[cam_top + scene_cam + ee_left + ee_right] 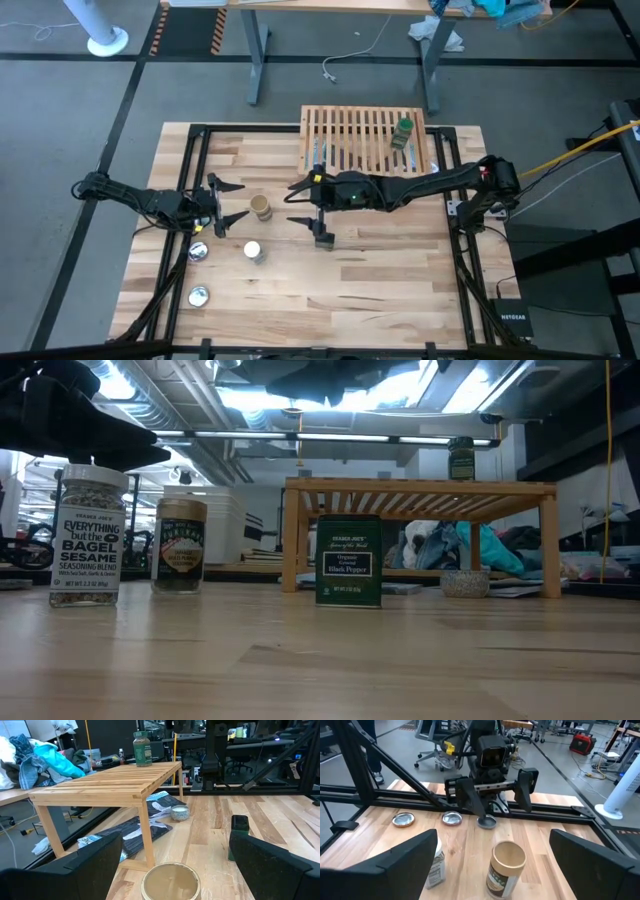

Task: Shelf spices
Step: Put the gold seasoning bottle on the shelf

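Now, your readout, each place given against the shelf:

Shelf: you see the slatted wooden shelf [365, 138] at the far middle edge of the bench [400, 280].
Green-lidded jar: it stands upright on top of the shelf [403, 133], toward its right end.
Dark tin: the black pepper tin [323, 240] stands on the bench in front of the shelf, near side, below the right arm's wrist.
Tan-brown jar: you find it [261, 208] in front of the shelf and off its left end, upright, between the two pincers.
White-capped jar: the sesame seasoning jar [253, 251] sits farther toward you from the shelf than the tan-brown jar, just beside it.
Left pincer: it [232, 202] is spread wide and holds nothing, off the shelf's left end, its fingers pointing at the tan-brown jar and not touching it.
Right pincer: it [301, 203] is spread wide and empty, in front of the shelf's left part, facing the tan-brown jar from the other side.
Silver lids: two flat round pieces [198, 252] lie well off the shelf's left end, near the bench's left frame rail.
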